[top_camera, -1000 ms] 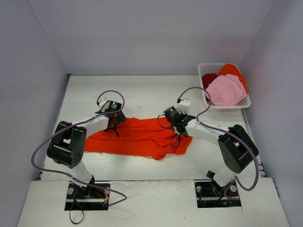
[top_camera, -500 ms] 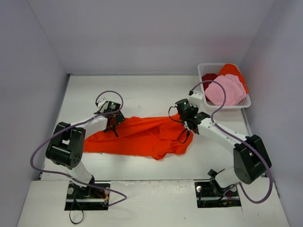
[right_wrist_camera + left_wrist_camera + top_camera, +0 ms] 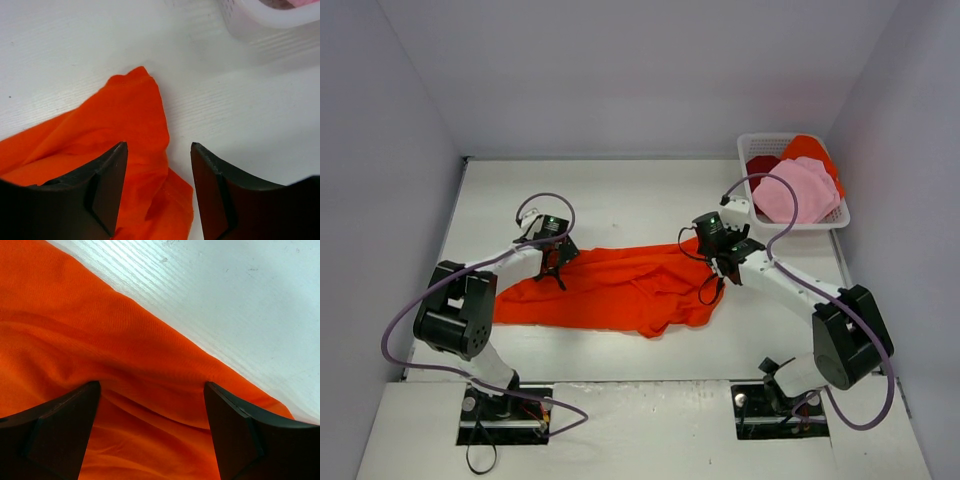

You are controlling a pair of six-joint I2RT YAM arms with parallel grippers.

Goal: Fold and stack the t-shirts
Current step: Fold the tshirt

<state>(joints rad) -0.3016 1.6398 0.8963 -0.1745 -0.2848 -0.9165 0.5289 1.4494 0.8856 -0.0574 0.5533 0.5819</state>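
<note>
A large bright orange-red t-shirt (image 3: 620,290) lies crumpled across the middle of the white table. My left gripper (image 3: 554,266) is open and low over the shirt's upper left edge. In the left wrist view its gripper (image 3: 152,390) has the cloth (image 3: 100,340) spanning the gap between its fingers (image 3: 60,430). My right gripper (image 3: 717,266) is open over the shirt's upper right corner. In the right wrist view its gripper (image 3: 159,145) straddles the cloth's edge (image 3: 125,115), holding nothing. Pink (image 3: 798,190), dark red (image 3: 760,168) and orange (image 3: 812,150) t-shirts lie bunched in the basket.
The white lattice basket (image 3: 842,215) stands at the back right, near the right wall; its rim shows in the right wrist view (image 3: 270,20). Bare white table (image 3: 620,195) lies behind the shirt. Grey walls enclose the table on three sides.
My right gripper has moved right and back to the shirt's upper right corner, and the arm has stretched out. The left gripper shifted slightly left. The shirt's upper right edge now reaches further right.
</note>
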